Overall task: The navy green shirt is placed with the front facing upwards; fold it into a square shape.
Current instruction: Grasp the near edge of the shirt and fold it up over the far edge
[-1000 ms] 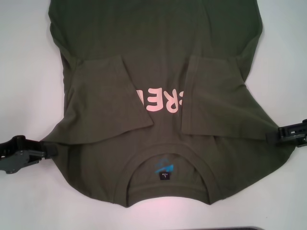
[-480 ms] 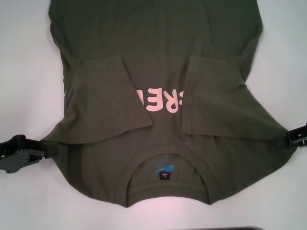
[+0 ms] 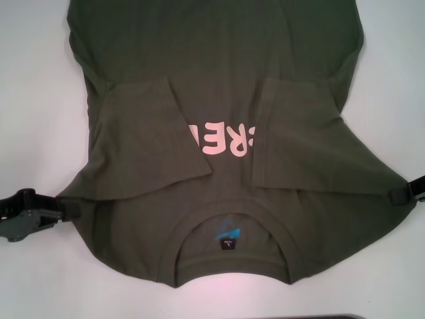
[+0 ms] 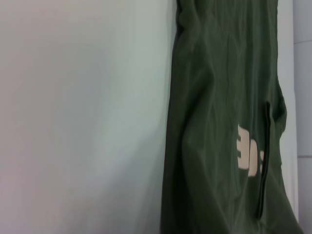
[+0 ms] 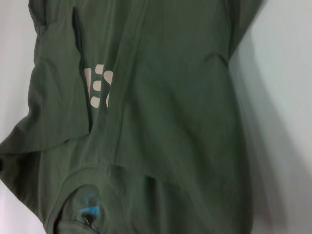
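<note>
The navy green shirt [image 3: 219, 80] lies flat on the white table [image 3: 33, 100], collar toward me, with both sleeves folded in over the chest. Pale pink lettering [image 3: 219, 139] shows between the sleeves, and a black neck label [image 3: 228, 244] sits inside the collar. My left gripper [image 3: 66, 210] rests low at the shirt's left shoulder edge, touching the cloth. At the right shoulder edge, my right gripper [image 3: 400, 195] is mostly out of frame. The wrist views show only the shirt [image 4: 219, 146] [image 5: 170, 122] and table.
Bare white table surrounds the shirt on the left, right and near sides. A dark strip [image 3: 319, 317] runs along the near edge of the head view.
My right gripper has moved slightly outward to the right, still at the shirt's shoulder, and is closing on the cloth. The left gripper has barely moved.
</note>
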`<move>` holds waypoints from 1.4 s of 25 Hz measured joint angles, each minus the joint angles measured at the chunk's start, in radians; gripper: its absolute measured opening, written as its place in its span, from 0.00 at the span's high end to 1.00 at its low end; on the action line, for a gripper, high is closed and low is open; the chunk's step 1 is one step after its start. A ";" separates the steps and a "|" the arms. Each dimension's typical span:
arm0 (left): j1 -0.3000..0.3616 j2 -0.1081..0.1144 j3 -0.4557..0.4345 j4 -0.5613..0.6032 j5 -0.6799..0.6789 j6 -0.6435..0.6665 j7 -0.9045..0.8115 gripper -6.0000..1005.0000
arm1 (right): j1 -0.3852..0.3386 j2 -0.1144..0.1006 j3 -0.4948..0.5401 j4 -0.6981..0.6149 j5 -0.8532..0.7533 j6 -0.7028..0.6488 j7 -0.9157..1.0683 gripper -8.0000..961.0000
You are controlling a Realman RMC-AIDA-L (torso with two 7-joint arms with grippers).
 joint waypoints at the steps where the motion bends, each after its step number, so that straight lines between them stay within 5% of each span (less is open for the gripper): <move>1: 0.000 0.003 0.006 0.001 0.000 0.005 0.000 0.96 | 0.000 -0.002 -0.005 0.000 0.000 -0.001 0.000 0.89; 3: 0.000 0.011 0.028 0.003 0.001 0.018 0.001 0.96 | 0.001 -0.008 -0.025 -0.003 0.000 -0.011 0.004 0.97; 10: 0.004 0.030 0.124 0.005 0.016 0.081 -0.001 0.96 | -0.013 -0.015 -0.129 -0.086 -0.021 -0.087 0.052 0.97; 24: -0.016 0.037 0.103 -0.017 0.045 0.202 0.006 0.96 | 0.006 -0.012 -0.119 -0.117 -0.076 -0.140 0.043 0.97; 31: -0.162 0.038 0.093 -0.031 0.022 0.201 -0.028 0.96 | 0.112 -0.022 -0.115 -0.119 -0.024 -0.145 0.041 0.97; 35: -0.278 0.052 0.092 -0.021 0.020 0.132 -0.078 0.96 | 0.186 -0.052 -0.099 -0.120 -0.019 -0.116 0.052 0.97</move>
